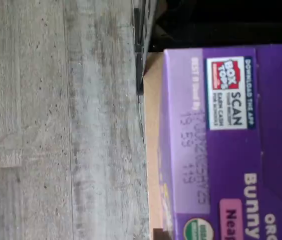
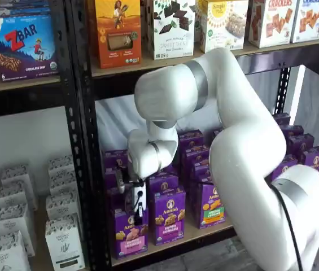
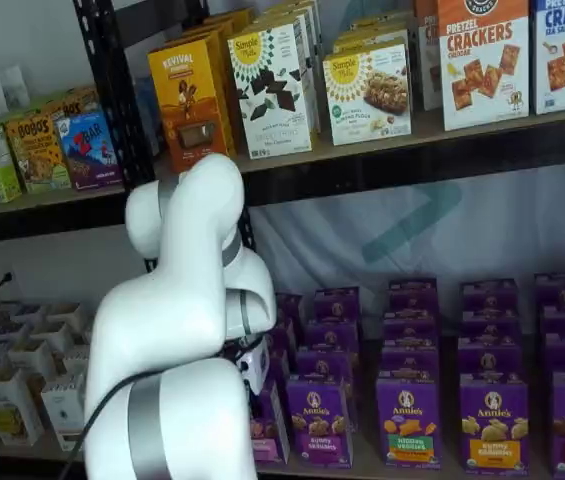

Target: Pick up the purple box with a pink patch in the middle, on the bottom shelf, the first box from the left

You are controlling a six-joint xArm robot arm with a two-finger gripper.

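The purple box (image 2: 130,232) with a pink label band stands upright at the front left end of the bottom shelf (image 2: 204,232). In a shelf view the arm hides most of it (image 3: 266,437). The wrist view shows its top face (image 1: 230,150) close up, with a Box Tops label and a pink patch, at the edge of the shelf board (image 1: 151,150). My gripper (image 2: 138,212) reaches straight down by the box's front, white body with a black finger against it. No gap between the fingers shows. It also shows in a shelf view (image 3: 255,366).
More purple cartons fill the bottom shelf: one with a purple label (image 2: 169,217) next to the target, one with a green-orange patch (image 2: 210,206). A black rack upright (image 2: 83,141) stands just left. White cartons (image 2: 12,220) fill the neighbouring bay. Grey floor (image 1: 56,120) lies below.
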